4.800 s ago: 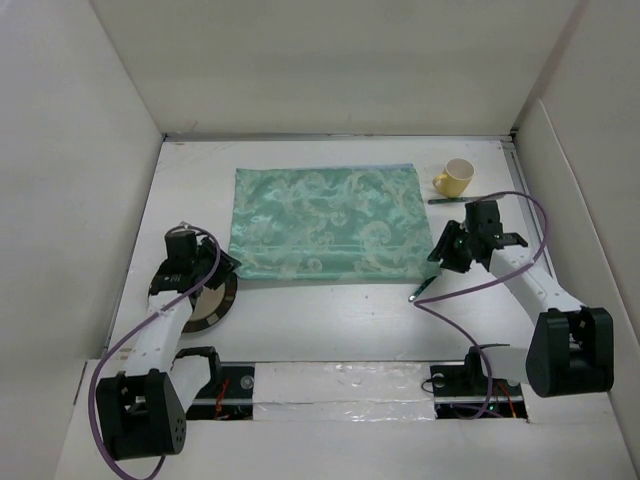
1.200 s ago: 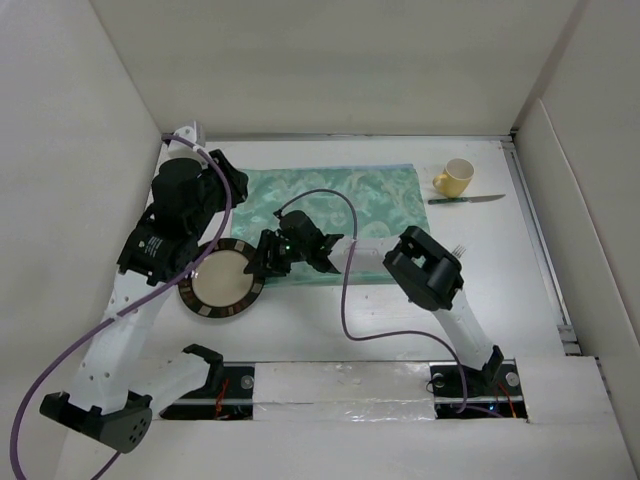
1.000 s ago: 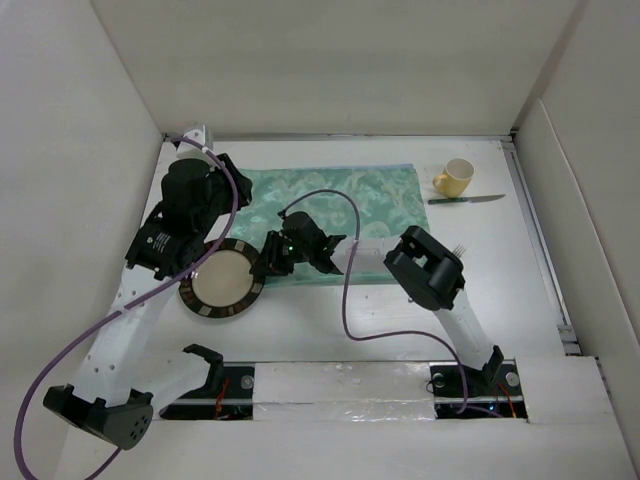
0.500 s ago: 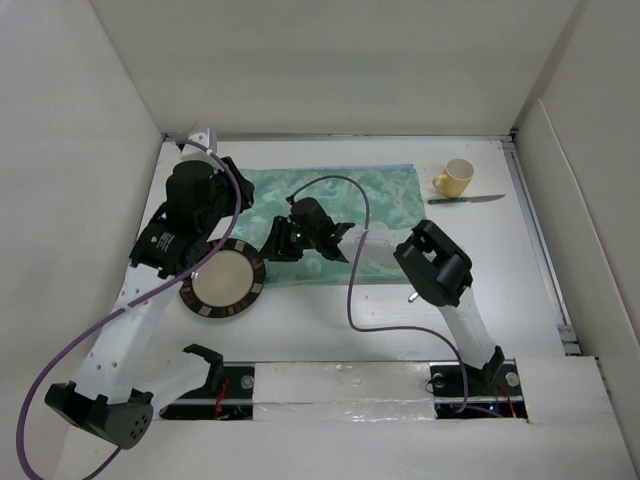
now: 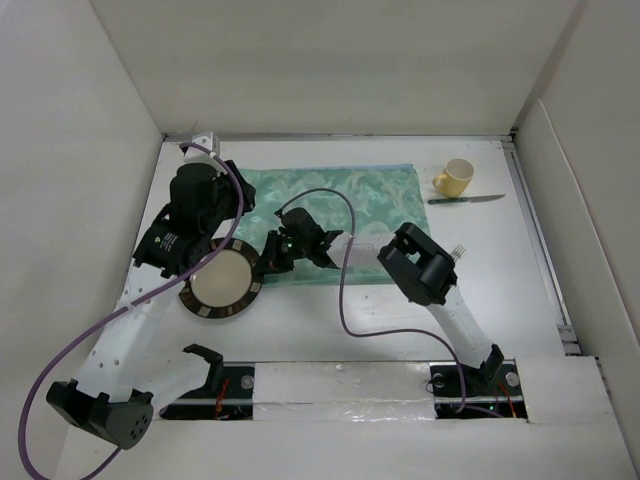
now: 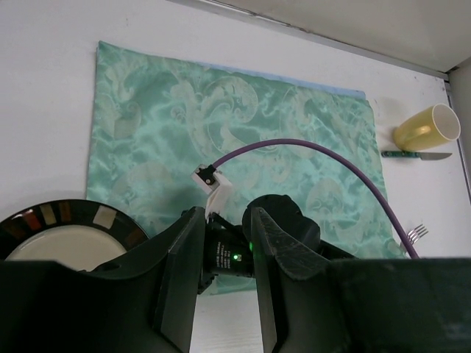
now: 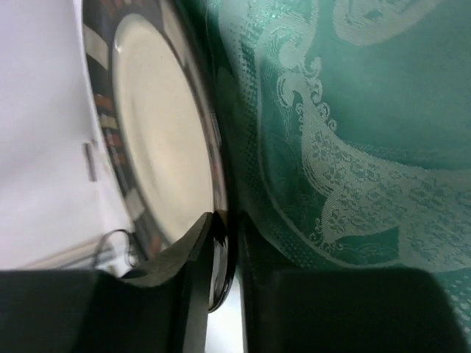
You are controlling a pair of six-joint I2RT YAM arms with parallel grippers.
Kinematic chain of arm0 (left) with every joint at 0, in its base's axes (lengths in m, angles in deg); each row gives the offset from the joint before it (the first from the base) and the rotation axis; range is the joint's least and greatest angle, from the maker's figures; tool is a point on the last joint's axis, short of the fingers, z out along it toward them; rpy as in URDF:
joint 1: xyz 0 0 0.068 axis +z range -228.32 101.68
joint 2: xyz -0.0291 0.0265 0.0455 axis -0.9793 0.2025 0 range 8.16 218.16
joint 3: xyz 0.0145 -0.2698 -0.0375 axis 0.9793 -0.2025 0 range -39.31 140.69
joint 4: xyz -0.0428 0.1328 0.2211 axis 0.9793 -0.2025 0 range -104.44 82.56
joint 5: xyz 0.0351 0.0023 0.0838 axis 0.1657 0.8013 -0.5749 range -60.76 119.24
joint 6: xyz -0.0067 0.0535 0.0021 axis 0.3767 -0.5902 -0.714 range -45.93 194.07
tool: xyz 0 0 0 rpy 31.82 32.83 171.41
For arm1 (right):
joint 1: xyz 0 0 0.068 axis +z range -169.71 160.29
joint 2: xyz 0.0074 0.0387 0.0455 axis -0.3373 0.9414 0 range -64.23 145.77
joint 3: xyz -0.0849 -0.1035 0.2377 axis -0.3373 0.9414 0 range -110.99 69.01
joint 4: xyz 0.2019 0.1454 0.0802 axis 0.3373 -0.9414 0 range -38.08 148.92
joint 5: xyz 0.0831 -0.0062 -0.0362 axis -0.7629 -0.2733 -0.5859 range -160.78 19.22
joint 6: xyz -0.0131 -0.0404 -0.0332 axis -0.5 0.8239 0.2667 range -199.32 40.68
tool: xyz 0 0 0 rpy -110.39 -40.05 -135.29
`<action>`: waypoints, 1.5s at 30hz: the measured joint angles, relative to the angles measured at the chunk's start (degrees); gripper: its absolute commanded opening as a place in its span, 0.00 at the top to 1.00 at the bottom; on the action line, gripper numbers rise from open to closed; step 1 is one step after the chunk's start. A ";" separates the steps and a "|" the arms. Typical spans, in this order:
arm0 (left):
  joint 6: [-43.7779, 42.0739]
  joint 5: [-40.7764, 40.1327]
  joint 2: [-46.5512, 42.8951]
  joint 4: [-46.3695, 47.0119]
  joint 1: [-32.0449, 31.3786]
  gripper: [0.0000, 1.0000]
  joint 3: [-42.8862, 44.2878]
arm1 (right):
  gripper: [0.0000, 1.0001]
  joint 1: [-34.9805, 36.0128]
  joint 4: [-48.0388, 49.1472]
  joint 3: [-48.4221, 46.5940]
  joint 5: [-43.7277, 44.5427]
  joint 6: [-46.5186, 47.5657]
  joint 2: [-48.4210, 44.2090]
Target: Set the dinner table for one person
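A cream plate [image 5: 222,283] with a dark patterned rim lies on the white dinner table [image 5: 330,320], at the lower left corner of the green placemat [image 5: 330,205]. My right gripper [image 5: 268,258] reaches in from the right and is shut on the plate's right rim. In the right wrist view its gripper [image 7: 227,220] pinches the dark edge of the plate [image 7: 154,132]. My left gripper [image 5: 178,262] hangs high over the placemat's back left corner. In the left wrist view this gripper [image 6: 224,215] is open and holds nothing, with the right wrist visible below it.
A yellow cup [image 5: 455,177] stands at the back right, with a knife [image 5: 467,200] just in front of it. A fork [image 5: 458,250] pokes out from behind the right arm, right of the placemat. White walls enclose the table.
The right gripper, lifted and open over the placemat five seconds ago, has come down left and shut on the plate's rim. The left arm has risen high over the last five seconds.
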 measured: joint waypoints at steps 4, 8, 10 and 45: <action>0.00 -0.02 0.00 0.00 0.00 0.71 0.00 | 1.00 -0.52 4.22 0.37 -2.05 -3.23 -0.11; -0.63 -0.63 0.04 -0.09 0.00 0.71 0.15 | 1.00 -0.42 6.62 2.29 -2.91 -5.86 -0.76; -1.20 -1.62 0.48 -0.96 0.00 0.71 1.44 | 1.00 -0.63 7.30 3.23 -3.48 -7.65 -1.27; -3.65 8.85 18.49 8.17 0.00 0.67 2.25 | 1.00 -32.02 -4.87 26.58 -4.02 0.85 -28.24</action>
